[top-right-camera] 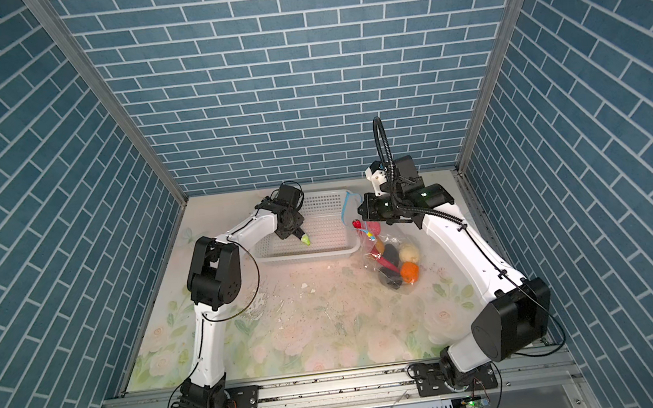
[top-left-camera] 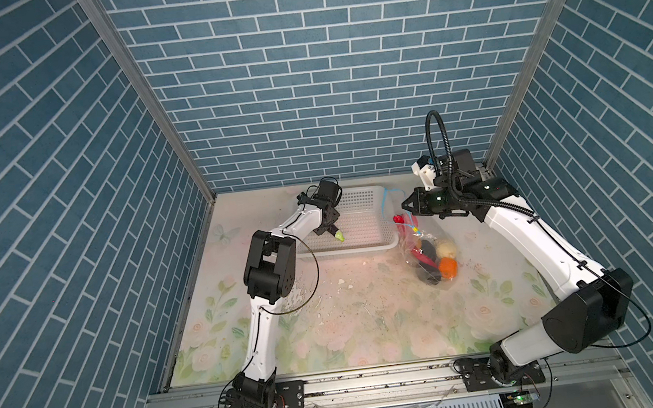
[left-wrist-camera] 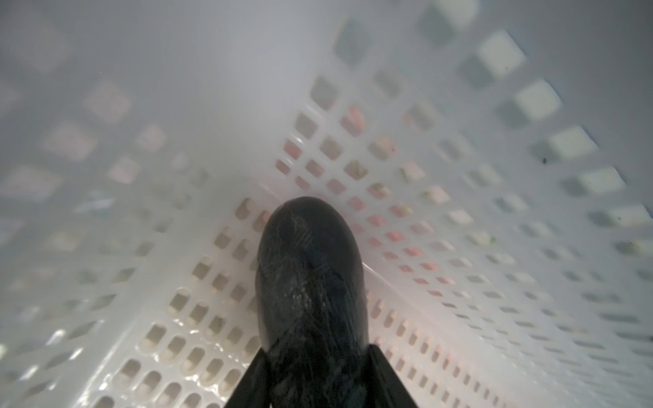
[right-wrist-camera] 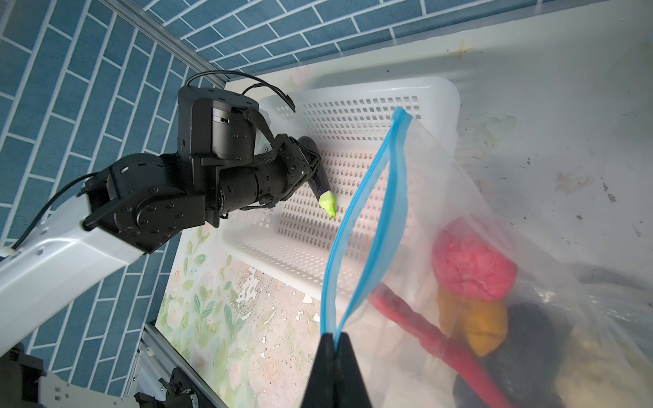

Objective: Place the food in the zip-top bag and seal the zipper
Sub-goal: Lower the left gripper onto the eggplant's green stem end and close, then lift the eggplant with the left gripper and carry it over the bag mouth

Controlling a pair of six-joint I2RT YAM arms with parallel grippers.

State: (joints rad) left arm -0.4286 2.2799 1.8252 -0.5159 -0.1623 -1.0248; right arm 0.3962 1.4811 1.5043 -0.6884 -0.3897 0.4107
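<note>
Left gripper (left-wrist-camera: 318, 353) inside the white perforated basket (top-left-camera: 363, 250), jaws narrowed against both flanks of a dark aubergine-like piece (left-wrist-camera: 311, 275) with a green tip (right-wrist-camera: 327, 205); no other food is seen in the basket. Right gripper (right-wrist-camera: 334, 341) pinched tight on one end of the zipper (right-wrist-camera: 399, 169), holding the zip-top bag (top-left-camera: 431, 258) up so that the two blue strips bow apart into a narrow mouth. The bag's lower part rests on the tabletop (top-left-camera: 350, 315) just beside the basket. Inside it are a pink piece (right-wrist-camera: 473, 265), a yellow-orange piece (right-wrist-camera: 473, 325), a red chilli (right-wrist-camera: 424, 328) and, in both top views, an orange piece (top-left-camera: 447, 267), a cream piece (top-left-camera: 446, 248) and black lumps (top-left-camera: 426, 250).

Step in hand, as judged: pickup of what appears to be the last loose piece. The next move calls for a lift clear of the basket wall, a carry across to the mouth, and a release well inside it. The opening is slim, so alignment along the strips matters. Sealing is not yet begun.

Not resolved:
- whether the piece has left the basket floor
- the left gripper's fingertips, cut off at the edge of the left wrist view
- the piece's green end, which is out of that view
- the bag's lower contents, cropped in the right wrist view
- the bag's label
</note>
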